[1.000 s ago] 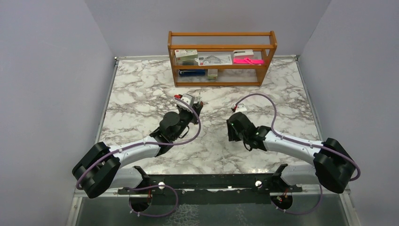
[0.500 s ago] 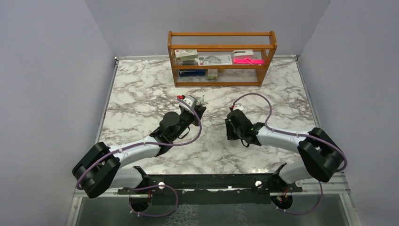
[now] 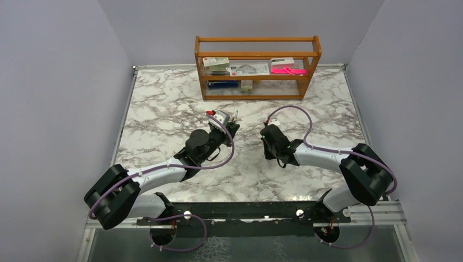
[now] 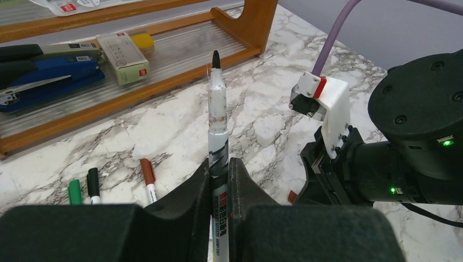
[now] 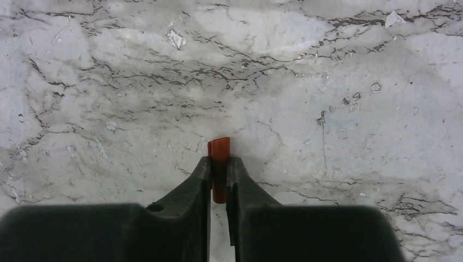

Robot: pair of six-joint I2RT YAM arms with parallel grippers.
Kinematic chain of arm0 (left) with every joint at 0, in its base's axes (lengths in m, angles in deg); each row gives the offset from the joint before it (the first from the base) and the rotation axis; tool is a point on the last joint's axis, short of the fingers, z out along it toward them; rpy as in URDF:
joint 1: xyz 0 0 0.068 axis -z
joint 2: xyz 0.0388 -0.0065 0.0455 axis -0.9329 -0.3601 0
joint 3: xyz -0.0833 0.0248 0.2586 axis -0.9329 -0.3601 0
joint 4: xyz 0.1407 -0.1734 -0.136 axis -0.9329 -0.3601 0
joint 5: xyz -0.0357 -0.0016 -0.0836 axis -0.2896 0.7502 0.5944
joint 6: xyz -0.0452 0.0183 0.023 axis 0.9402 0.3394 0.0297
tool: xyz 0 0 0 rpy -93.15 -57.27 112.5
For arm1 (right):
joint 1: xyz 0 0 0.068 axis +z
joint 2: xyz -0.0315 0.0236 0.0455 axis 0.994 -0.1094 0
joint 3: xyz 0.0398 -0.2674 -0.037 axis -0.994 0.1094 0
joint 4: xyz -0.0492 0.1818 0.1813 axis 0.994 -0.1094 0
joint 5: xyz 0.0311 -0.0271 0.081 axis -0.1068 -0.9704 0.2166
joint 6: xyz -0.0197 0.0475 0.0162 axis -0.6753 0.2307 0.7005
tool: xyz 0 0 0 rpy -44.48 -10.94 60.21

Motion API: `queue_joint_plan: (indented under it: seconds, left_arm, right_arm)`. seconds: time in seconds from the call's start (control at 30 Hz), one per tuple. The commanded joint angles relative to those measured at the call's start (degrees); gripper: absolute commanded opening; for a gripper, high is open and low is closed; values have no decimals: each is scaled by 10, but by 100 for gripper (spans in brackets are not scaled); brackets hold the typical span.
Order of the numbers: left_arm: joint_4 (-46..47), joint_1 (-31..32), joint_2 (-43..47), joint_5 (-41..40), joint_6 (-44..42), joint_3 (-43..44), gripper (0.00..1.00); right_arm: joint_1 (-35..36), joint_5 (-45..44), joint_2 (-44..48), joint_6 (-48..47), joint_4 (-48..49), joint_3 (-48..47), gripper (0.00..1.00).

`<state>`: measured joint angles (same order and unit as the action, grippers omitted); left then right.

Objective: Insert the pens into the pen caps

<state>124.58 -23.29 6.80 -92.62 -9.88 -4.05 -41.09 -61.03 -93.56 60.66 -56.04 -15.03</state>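
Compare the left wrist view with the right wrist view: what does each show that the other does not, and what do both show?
Left wrist only: the left pincer shut on an uncapped pen, three more pens lying on the table, the wooden shelf and the right arm. Right wrist only: a clear look at the red-brown cap clamped in the right pincer. Both: the marble table.

**penfan22:** where's everything sitting?

**capguy:** One pen (image 4: 217,103), silvery-white barrel with a bare black tip, sticks straight out of the left gripper (image 4: 219,166), pinched tight. Three lie side by side on the marble (image 4: 262,120): green pen (image 4: 74,191), black pen (image 4: 93,183), red-brown pen (image 4: 146,173).

**penfan22:** caps?

**capguy:** The red-brown cap (image 5: 219,147) is squeezed in the right gripper (image 5: 218,164), poking past the tips. Can't tell if those coloured ends are caps.
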Motion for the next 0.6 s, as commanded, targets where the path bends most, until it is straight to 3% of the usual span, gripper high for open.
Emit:
queue_joint_plan:
  seconds: [0.0,0.13,0.27,0.57]
  left_arm:
    - [10,1,-6,14,-6,2,0]
    - [10,1,-13,35,-4,4,0]
    - [13,1,-27,84,13,13,0]
    - [128,1,-89,199,151,22,0]
  right_arm:
    - [-4,-10,-10,1,-4,-5,3]
    - [-4,8,38,10,36,17,1]
    - [-5,8,159,32,100,58,1]
    - [-13,-11,398,56,236,140,1]
